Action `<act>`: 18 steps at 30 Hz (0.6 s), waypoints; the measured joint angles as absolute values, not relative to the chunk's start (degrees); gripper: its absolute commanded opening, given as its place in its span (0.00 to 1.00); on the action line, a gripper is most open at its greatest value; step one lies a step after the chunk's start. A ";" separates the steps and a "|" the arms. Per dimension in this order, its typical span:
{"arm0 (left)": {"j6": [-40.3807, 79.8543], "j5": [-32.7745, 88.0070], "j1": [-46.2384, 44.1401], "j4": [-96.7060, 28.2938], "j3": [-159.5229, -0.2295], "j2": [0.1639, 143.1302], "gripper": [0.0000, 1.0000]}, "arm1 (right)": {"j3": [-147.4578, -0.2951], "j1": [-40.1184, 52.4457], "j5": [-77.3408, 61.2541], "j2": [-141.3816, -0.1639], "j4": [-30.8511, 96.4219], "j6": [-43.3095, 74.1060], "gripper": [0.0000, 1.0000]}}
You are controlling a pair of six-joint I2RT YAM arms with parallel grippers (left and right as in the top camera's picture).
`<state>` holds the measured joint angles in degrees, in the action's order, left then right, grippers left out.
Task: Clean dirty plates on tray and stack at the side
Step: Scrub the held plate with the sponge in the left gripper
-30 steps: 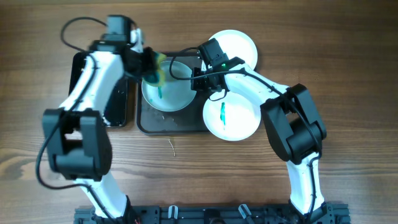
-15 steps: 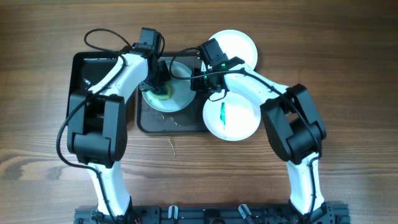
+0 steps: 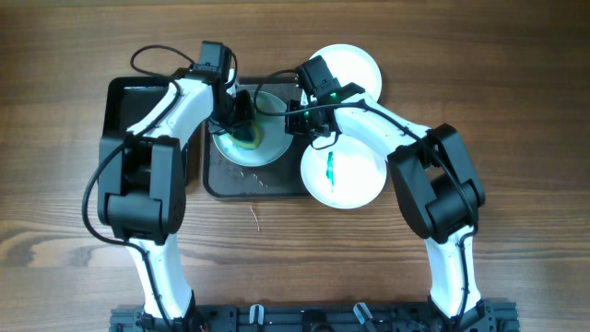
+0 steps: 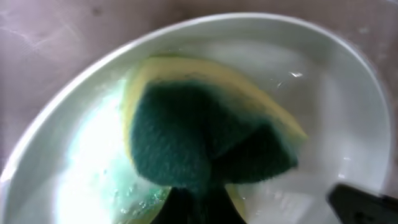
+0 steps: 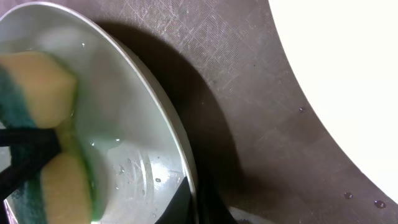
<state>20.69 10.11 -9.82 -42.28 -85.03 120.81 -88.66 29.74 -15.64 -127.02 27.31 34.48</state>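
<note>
A white plate (image 3: 269, 138) with green smears lies on the dark tray (image 3: 221, 180). My left gripper (image 3: 241, 122) is shut on a yellow and green sponge (image 4: 205, 134) and presses it onto the plate (image 4: 336, 106); the sponge also shows in the right wrist view (image 5: 37, 87). My right gripper (image 3: 297, 120) is shut on the plate's right rim (image 5: 183, 168). A second white plate (image 3: 343, 173) with a green streak lies at the tray's right. A third white plate (image 3: 355, 66) lies behind it.
A black bin (image 3: 124, 97) stands left of the tray. Small water drops lie on the tray's front part (image 3: 253, 177). A short straw-like scrap (image 3: 255, 219) lies on the wooden table in front of the tray.
My left gripper came down from the plate's left edge onto the plate with the sponge, then shifted slightly right. My right gripper has kept its hold on the rim.
</note>
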 measured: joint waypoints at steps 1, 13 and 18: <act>21.10 7.81 -10.13 -43.72 -85.60 120.81 0.04 | -88.66 29.74 -15.81 -127.02 27.22 34.48 0.04; 22.55 0.51 -12.40 -50.15 -86.39 120.68 0.04 | -88.64 29.17 -20.56 -127.31 27.18 34.48 0.04; 19.20 8.34 -10.07 -45.50 -82.85 119.26 0.04 | -88.60 27.42 -25.10 -127.79 27.22 34.06 0.04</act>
